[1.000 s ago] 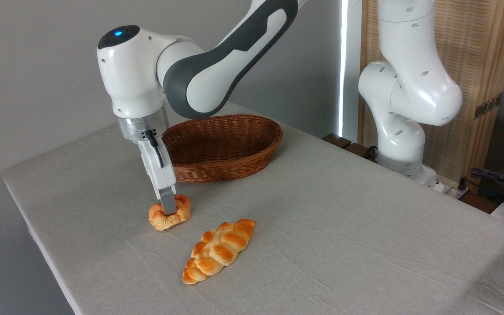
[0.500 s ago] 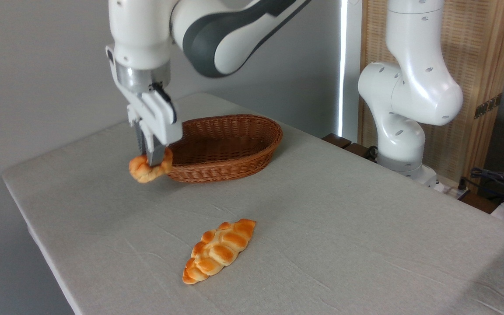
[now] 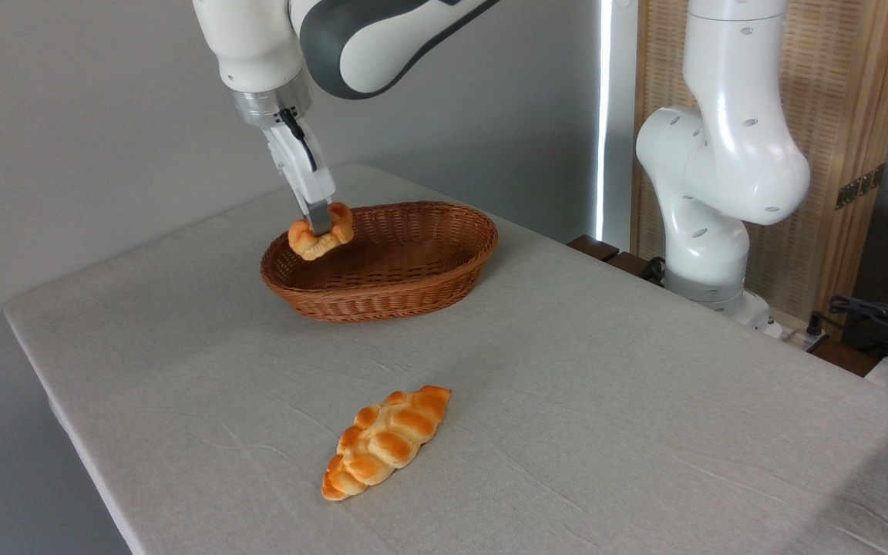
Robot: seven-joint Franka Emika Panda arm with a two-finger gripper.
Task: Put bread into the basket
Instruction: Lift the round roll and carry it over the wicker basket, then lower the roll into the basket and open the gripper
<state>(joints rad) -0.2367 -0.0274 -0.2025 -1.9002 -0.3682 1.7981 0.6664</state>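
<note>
Evidently light and slightly squashy, the bread point(image 3: 321, 236) hangs pinched mid-knot by the gripper point(image 3: 320, 223) above the basket point(image 3: 382, 297).

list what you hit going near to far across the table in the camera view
braided loaf → basket. The bun hangs in the gripper above the basket's left end, so it has no place on the table.
</note>
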